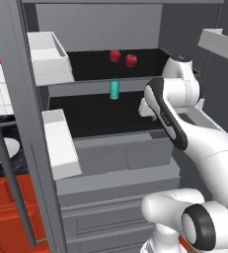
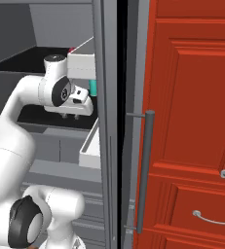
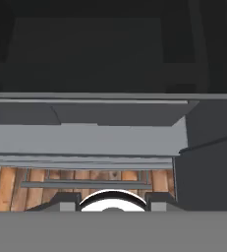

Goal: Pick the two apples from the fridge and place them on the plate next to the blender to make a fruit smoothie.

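The fridge (image 1: 120,153) stands open in front of me. Both dark red apples (image 1: 115,56) (image 1: 131,60) lie side by side on its upper black shelf, towards the back. My gripper (image 2: 70,116) hangs in front of the lower shelf, pointing down, below and to the right of the apples and well apart from them. Its fingers (image 3: 68,202) stand open with nothing between them. In the left base view my forearm covers most of the hand. A white plate (image 1: 1,150) peeks out at the far left behind the fridge door. The blender is out of view.
A teal cylinder (image 1: 114,90) stands towards the back of the shelf under the apples. Pale door bins (image 1: 49,57) (image 1: 61,143) and the dark bar handle (image 1: 12,183) are on the left. Red cabinets (image 2: 192,121) close off the right. Wooden floor (image 3: 16,182) lies below the hand.
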### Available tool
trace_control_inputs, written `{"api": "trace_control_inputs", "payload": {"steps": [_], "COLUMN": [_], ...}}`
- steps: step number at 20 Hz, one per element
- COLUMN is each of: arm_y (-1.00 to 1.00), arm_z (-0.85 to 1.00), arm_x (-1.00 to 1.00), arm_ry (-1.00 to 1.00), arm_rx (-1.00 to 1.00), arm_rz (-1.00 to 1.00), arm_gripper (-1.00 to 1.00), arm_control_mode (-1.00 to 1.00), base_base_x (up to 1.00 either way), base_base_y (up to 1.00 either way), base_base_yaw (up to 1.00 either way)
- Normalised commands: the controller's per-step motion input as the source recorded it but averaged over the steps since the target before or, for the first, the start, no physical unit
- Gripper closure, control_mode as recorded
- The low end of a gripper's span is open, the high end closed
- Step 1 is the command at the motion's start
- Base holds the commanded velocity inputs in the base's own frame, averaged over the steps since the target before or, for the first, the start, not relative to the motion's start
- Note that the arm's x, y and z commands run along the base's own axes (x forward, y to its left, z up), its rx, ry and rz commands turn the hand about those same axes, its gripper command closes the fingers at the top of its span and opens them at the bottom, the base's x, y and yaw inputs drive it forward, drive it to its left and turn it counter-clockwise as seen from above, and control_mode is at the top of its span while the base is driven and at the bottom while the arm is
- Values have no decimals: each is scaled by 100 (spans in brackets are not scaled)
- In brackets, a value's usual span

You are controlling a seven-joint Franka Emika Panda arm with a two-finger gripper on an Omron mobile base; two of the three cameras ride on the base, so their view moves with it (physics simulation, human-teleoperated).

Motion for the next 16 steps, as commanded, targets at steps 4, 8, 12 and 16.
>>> {"api": "trace_control_inputs", "payload": {"steps": [4,8,12,16], "arm_y": [4,0,0,0], "arm_z": [-25,0,0,-5], "arm_x": [-4,0,0,-10], "arm_ry": [14,0,0,0], "arm_rx": [0,0,0,-1], "arm_rz": [0,0,0,0], "arm_gripper": [-100,-100,-100,-100], "arm_control_mode": [-100,-100,-100,-100], "base_base_x": [0,0,0,0], "base_base_y": [0,0,0,0], "base_base_yaw": [0,0,0,0]}}
